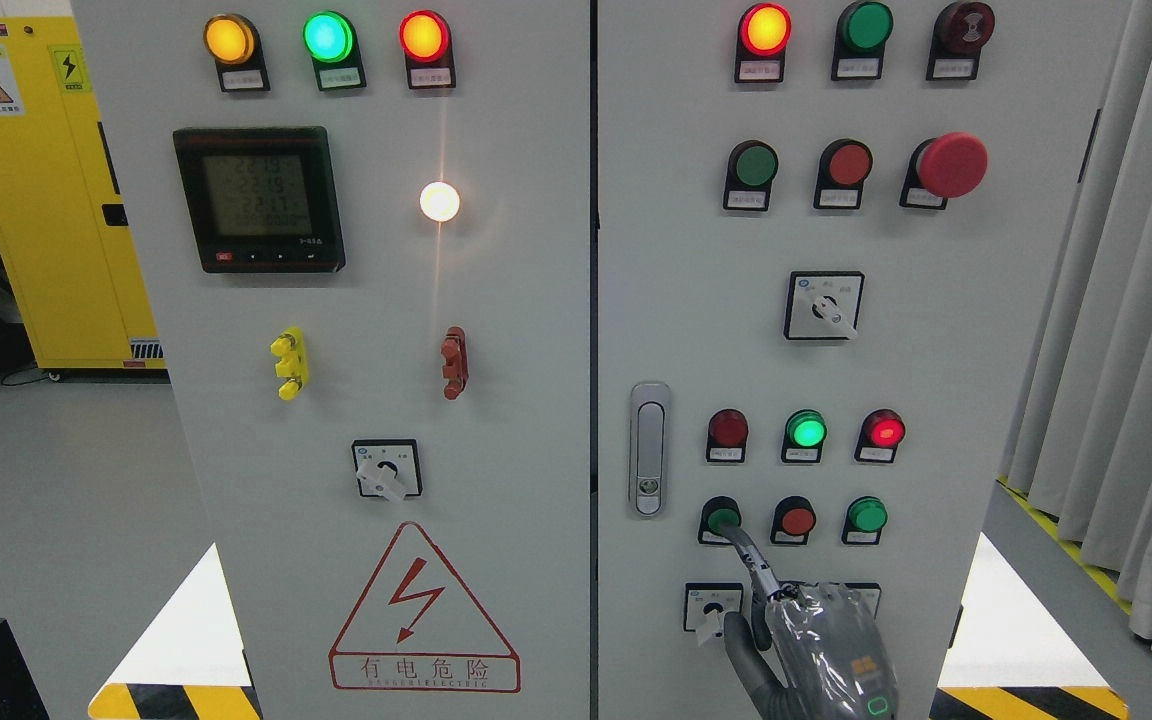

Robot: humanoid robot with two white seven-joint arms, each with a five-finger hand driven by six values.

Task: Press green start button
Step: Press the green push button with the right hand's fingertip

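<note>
Head view: a tall pale grey electrical cabinet (pixel 496 420) with two doors fills the frame. The right hand (pixel 816 640), silver-grey and wrapped in clear film, rises from the bottom edge right of the middle. Its index finger (pixel 748 555) is stretched up and to the left, and the tip touches the round green start button (pixel 721 519), the leftmost in a row of three low on the right door. The other fingers are curled in, holding nothing. Beside that button sit a round red button (pixel 796 520) and a second round green button (pixel 866 515). Directly above, a lit green indicator lamp (pixel 806 431) glows between two red lamps. A yellow metal cabinet (pixel 46 200) stands far left.
</note>
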